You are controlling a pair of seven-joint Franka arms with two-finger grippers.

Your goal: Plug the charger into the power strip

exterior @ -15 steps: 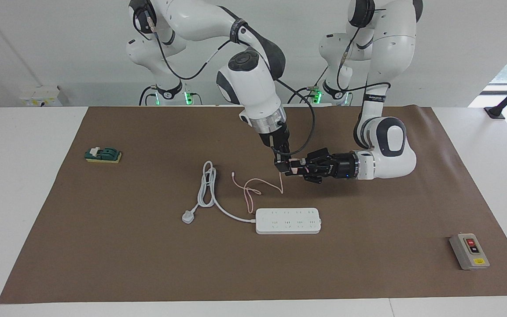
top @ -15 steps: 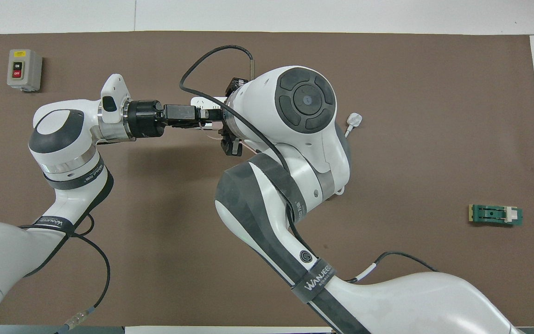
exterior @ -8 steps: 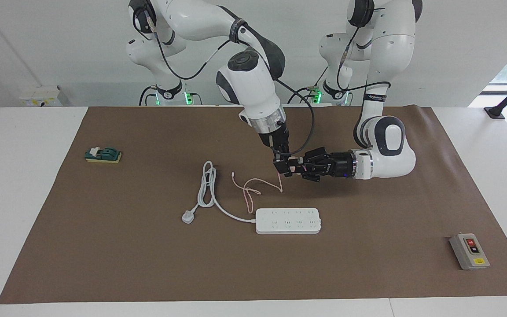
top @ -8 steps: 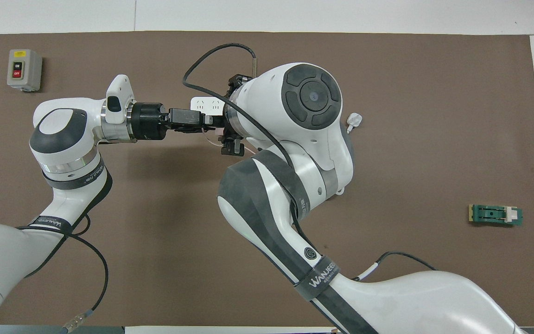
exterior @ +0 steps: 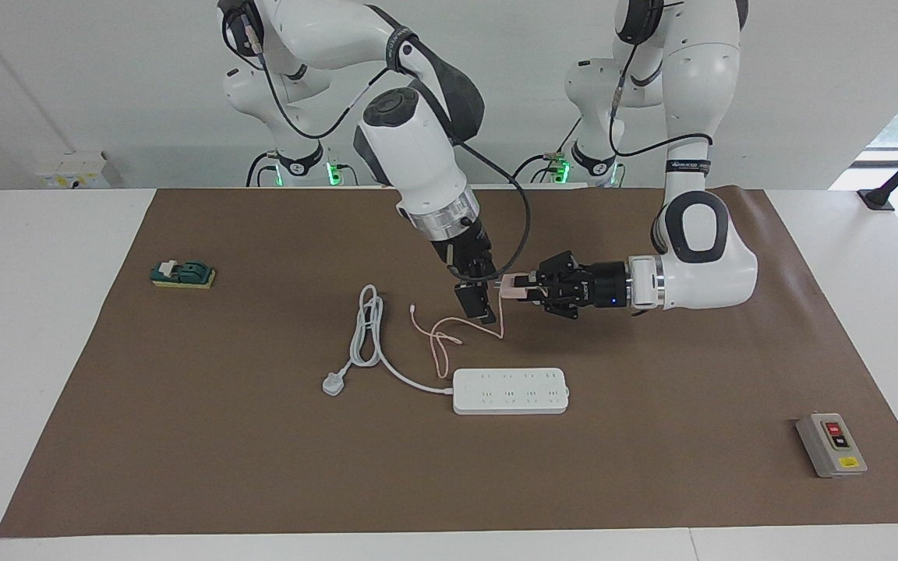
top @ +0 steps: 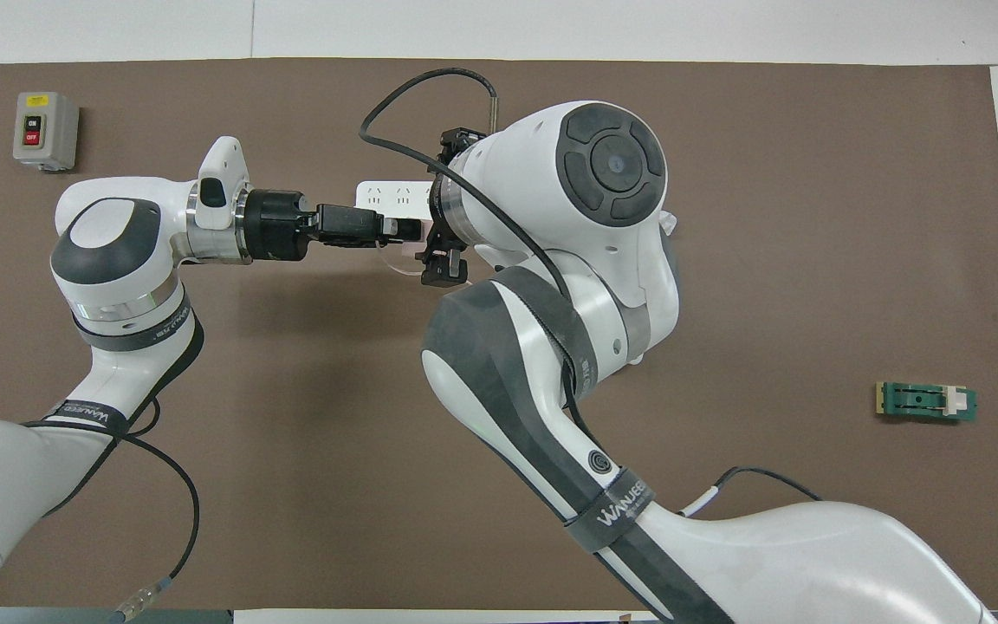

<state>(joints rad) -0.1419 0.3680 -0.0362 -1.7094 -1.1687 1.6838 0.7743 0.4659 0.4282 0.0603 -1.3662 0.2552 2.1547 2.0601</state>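
The right hand (exterior: 474, 302) has let go and swung clear toward the white cord, jaws wide and empty. The left hand (exterior: 513, 289) now holds the pale-pink charger (exterior: 510, 288) alone, up over the brown mat between the robots and the power strip (exterior: 510, 390). It looks light, rigid and small; grip the cube's flat sides. Its thin pink cable (exterior: 449, 331) dangles limp and may snag. Open counter surrounds the strip.
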